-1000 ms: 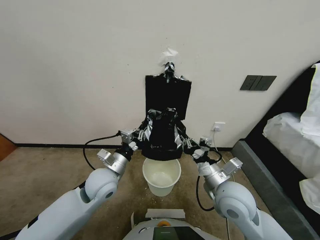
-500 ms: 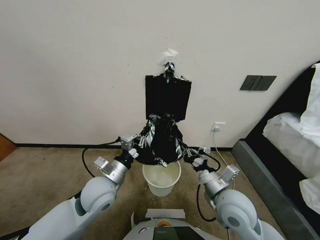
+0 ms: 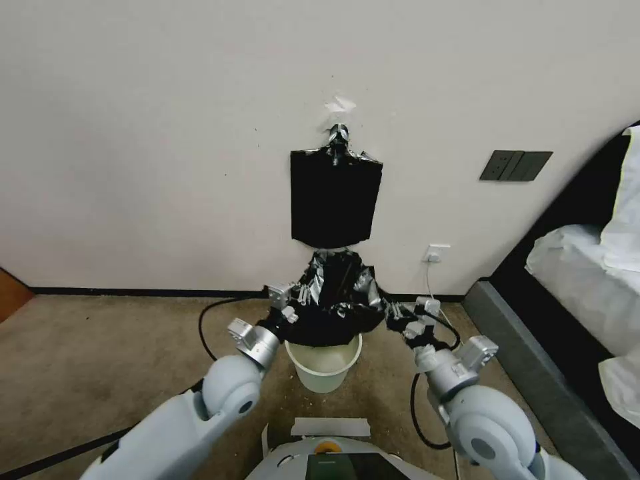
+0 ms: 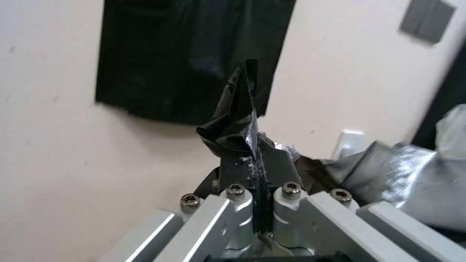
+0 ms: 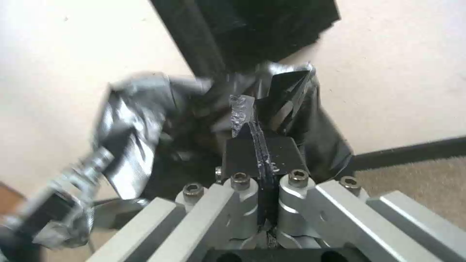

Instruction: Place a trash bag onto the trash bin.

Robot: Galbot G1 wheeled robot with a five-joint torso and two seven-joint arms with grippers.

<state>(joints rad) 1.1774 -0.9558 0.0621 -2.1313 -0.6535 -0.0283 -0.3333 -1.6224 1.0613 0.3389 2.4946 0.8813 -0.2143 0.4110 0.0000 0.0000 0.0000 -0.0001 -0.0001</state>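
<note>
Now, head view: the trash bag is held stretched between the left gripper and the right gripper, its lower edge just over the far rim of the trash bin. Compared with a second ago, the bag has been brought lower and both arms are moved down and a little to the right; the bag's hanging body is about as wide and tall as before. The mouth is judged close to being seated, but the rim is not yet covered. The near rim and the inside of the bin are left exposed. The bundle of bags is seen untouched on the wall hook.

Left wrist view: the left gripper is seen clamped tight, a folded peak of black film pinched between the pads. The film is glossy and creased, with silvery sheen on its folds.

Right wrist view: the right gripper is likewise closed hard on a bag edge, a crumpled tongue sticking out past the fingertips. The far side is blurred by motion.
</note>
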